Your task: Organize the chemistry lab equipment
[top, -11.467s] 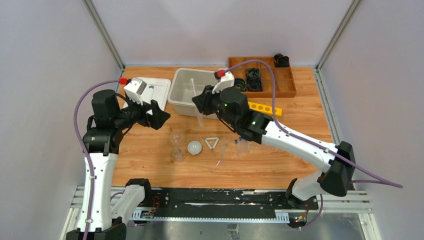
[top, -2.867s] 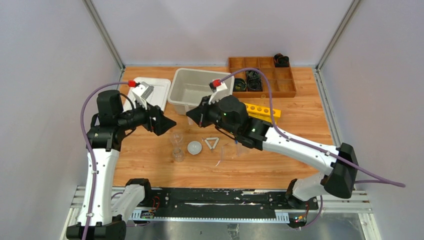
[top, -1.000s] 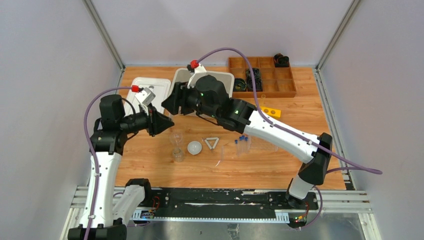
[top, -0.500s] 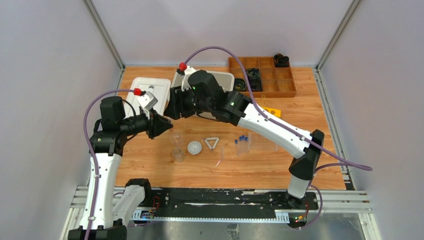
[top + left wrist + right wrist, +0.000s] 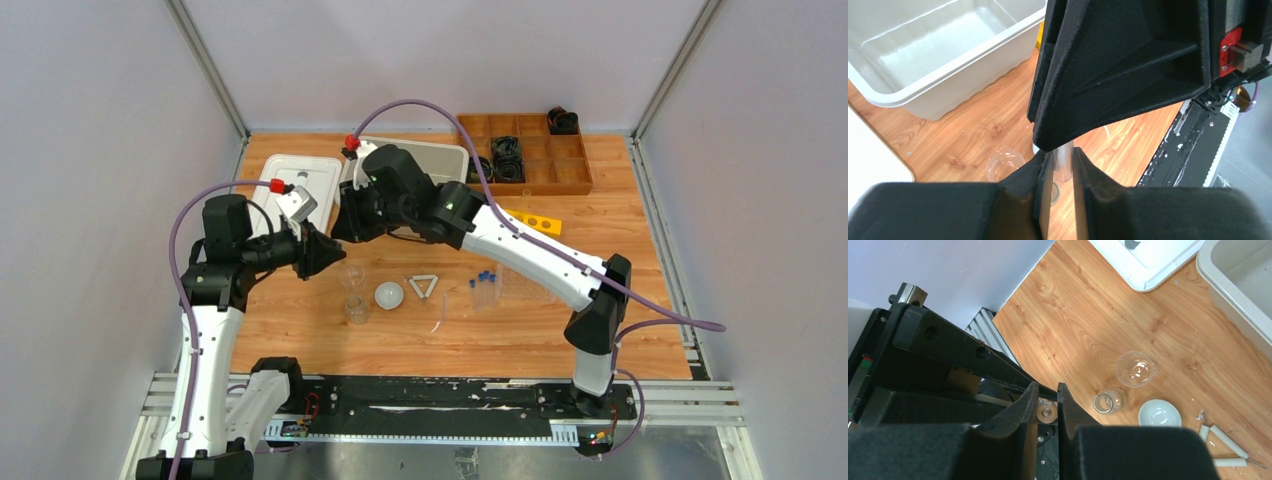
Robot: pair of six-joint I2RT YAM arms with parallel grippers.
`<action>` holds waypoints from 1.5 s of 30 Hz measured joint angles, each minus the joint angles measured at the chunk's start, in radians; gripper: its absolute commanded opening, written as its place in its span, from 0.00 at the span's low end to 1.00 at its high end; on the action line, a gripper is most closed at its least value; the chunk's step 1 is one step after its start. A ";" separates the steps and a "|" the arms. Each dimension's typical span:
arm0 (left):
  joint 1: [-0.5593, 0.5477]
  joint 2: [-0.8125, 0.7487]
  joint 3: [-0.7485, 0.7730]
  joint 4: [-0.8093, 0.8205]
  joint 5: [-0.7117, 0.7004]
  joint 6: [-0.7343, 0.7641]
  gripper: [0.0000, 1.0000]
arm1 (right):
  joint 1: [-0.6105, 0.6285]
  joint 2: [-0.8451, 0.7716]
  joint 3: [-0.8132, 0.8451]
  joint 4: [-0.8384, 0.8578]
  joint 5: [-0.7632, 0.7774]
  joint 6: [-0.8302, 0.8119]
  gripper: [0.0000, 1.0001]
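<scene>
My right gripper [image 5: 342, 226] is shut on a clear tube [image 5: 1047, 413], seen end-on between its fingers. My left gripper [image 5: 322, 250] meets it from the left, and its fingers are opening around the same tube [image 5: 1063, 165]. The tube is above the table behind two glass beakers [image 5: 352, 275] [image 5: 356, 308]. The white dish [image 5: 389, 295], white triangle frame [image 5: 424, 286], blue-capped tubes [image 5: 485, 285] and a thin rod [image 5: 440, 315] lie on the wood. The beakers [image 5: 1135, 368] [image 5: 1108, 401] and dish [image 5: 1159, 413] also show in the right wrist view.
A grey bin [image 5: 445, 160] stands behind the right arm, with a white tray [image 5: 300, 180] to its left. A wooden divided organizer [image 5: 530, 150] sits at the back right. A yellow holed rack [image 5: 535, 220] lies in front of it.
My right arm has swung left from the bin's front to the left gripper, carrying the tube. The left gripper has moved right and down, closed on the tube, and is now opening.
</scene>
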State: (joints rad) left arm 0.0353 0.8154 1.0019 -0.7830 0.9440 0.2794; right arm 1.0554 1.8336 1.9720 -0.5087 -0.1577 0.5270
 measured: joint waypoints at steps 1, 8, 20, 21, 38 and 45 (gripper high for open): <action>0.000 0.000 0.000 0.002 -0.001 0.002 0.77 | -0.003 0.000 0.000 -0.001 -0.001 -0.001 0.00; 0.000 0.017 -0.001 -0.007 -0.051 -0.019 1.00 | -0.071 -0.108 -0.126 -0.028 0.037 -0.051 0.00; 0.000 0.029 0.001 -0.007 -0.108 -0.049 1.00 | -0.327 -0.496 -0.678 0.102 0.391 -0.220 0.00; 0.000 0.033 0.002 -0.007 -0.114 -0.052 1.00 | -0.332 -0.496 -0.721 0.141 0.418 -0.241 0.00; 0.000 0.039 0.002 -0.014 -0.163 -0.054 1.00 | -0.356 -0.401 -0.953 0.550 0.625 -0.405 0.00; 0.000 0.039 0.002 -0.016 -0.167 -0.051 1.00 | -0.377 -0.381 -1.003 0.599 0.634 -0.415 0.00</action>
State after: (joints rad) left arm 0.0353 0.8547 1.0039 -0.7986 0.7765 0.2283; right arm 0.6788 1.4521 0.9691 0.0898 0.4759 0.1116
